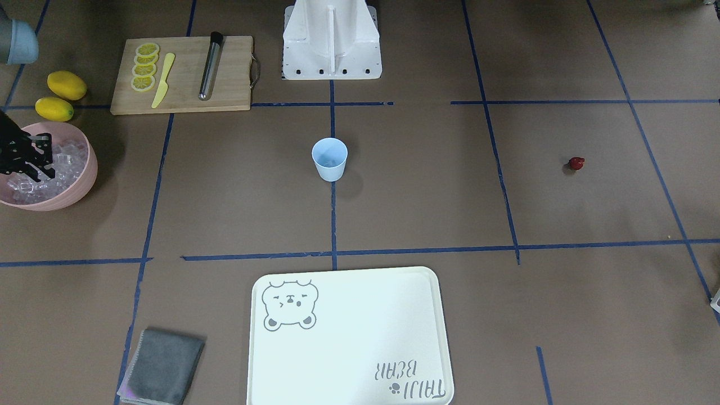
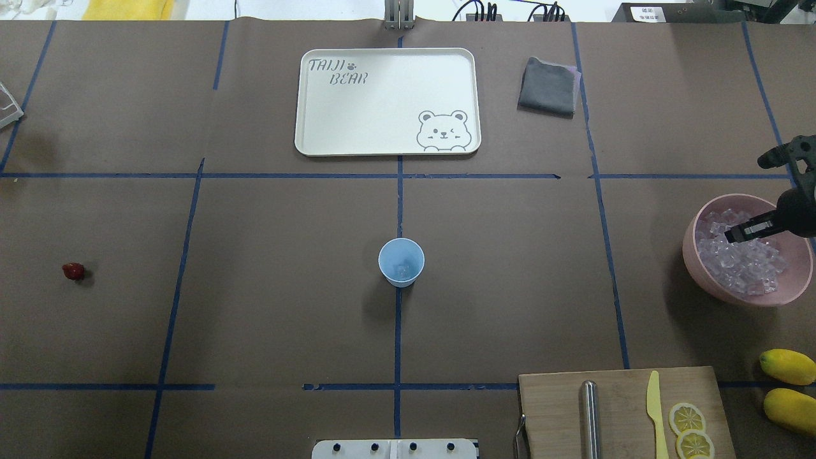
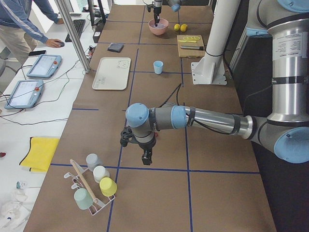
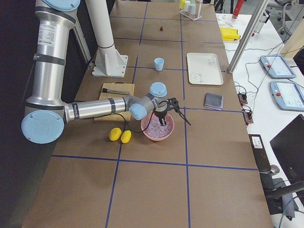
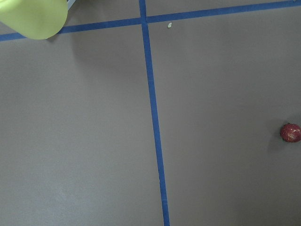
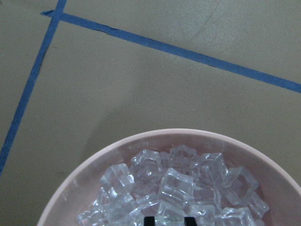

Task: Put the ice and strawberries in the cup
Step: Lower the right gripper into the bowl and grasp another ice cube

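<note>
The small pale blue tapered plastic cup stands upright at the centre of the brown paper-covered table, on a blue tape line, well apart from both grippers.

The small dark red strawberry lies on the table, far out on the robot's left side. The left gripper hangs above the table on that side. The left wrist view shows the strawberry near its right edge and no fingers, so the jaw opening cannot be determined.

The clear glassy ice cubes fill the large round pink bowl at the table's right end, with two whole yellow lemons near it. The right gripper is positioned over the bowl. Its black fingertips stand a narrow gap apart, with ice showing in the gap. Whether they clamp a cube cannot be determined.
</note>
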Robot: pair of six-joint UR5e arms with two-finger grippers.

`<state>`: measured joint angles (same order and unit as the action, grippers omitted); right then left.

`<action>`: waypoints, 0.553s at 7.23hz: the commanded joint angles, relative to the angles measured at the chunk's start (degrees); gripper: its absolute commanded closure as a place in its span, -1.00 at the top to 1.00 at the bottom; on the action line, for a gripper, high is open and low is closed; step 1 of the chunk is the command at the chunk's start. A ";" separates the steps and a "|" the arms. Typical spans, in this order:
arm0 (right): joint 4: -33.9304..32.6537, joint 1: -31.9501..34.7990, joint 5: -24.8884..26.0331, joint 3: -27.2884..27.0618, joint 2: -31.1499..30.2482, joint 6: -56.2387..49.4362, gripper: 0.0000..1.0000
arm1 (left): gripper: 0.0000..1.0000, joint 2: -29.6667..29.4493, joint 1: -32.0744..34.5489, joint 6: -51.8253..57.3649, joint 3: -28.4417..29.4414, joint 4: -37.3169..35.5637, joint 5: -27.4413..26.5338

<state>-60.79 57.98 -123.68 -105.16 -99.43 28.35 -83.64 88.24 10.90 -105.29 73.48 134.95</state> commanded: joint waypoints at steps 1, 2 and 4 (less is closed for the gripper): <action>-0.91 1.33 -0.94 -5.55 -1.72 -0.05 -1.00 | 1.00 -0.03 0.00 0.00 0.09 0.00 -0.04; -4.05 5.00 -2.86 -7.58 -1.30 -0.14 -1.00 | 1.00 -0.03 0.00 0.00 0.26 0.00 -0.04; -13.79 6.45 -5.16 -14.34 0.27 -0.14 -1.00 | 1.00 0.06 0.00 0.00 0.35 0.00 -0.04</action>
<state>-69.07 63.86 -127.80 -115.58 -100.37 28.19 -83.62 88.24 10.90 -105.03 73.48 134.91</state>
